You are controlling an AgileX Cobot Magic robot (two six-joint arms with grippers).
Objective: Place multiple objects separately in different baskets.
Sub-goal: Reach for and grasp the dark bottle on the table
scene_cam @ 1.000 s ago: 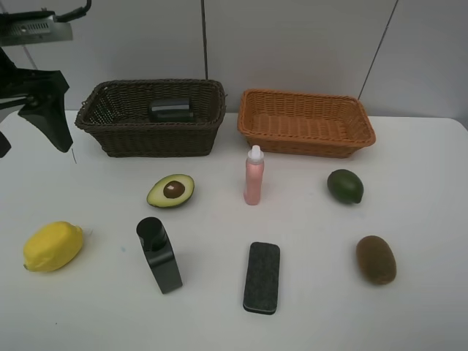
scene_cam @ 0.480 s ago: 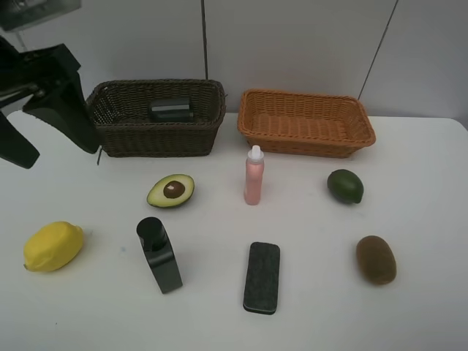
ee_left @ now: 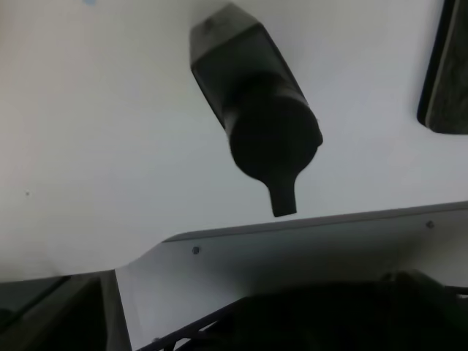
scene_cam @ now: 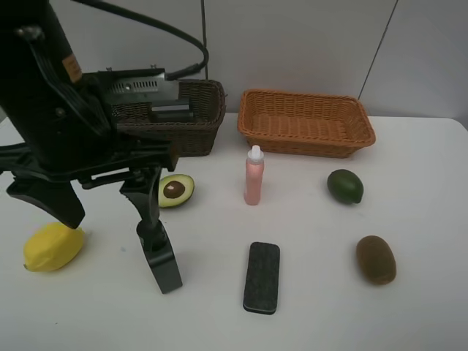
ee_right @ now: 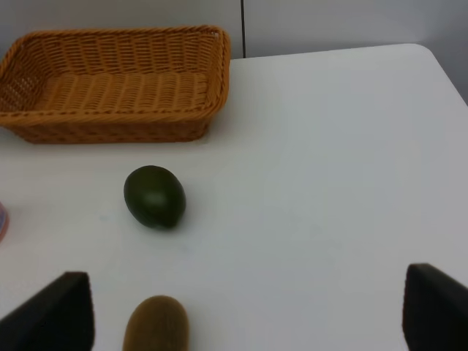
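Observation:
My left gripper [scene_cam: 110, 216] hangs open above the table's left side, one finger by the yellow lemon [scene_cam: 50, 248], the other just above the black bottle [scene_cam: 161, 259]. The left wrist view looks down on that black bottle [ee_left: 256, 121], and the fingertips show blurred at its bottom corners. The halved avocado [scene_cam: 175, 189], pink bottle [scene_cam: 254, 175], black eraser [scene_cam: 262, 276], dark green fruit [scene_cam: 345, 186] and kiwi [scene_cam: 376, 259] lie on the table. My right gripper [ee_right: 245, 314] is open, high above the table, well away from the kiwi [ee_right: 156, 325] and the green fruit [ee_right: 153, 196].
The dark brown basket [scene_cam: 212, 91] stands at the back left, half hidden by my left arm, with a grey object [scene_cam: 172, 111] inside. The orange basket [scene_cam: 307, 95] sits at the back right and is empty [ee_right: 110, 33]. The eraser's edge [ee_left: 446, 73] shows beside the bottle.
My left arm has swung in from the far left edge to above the lemon and black bottle, now covering part of the dark basket. The objects have not moved.

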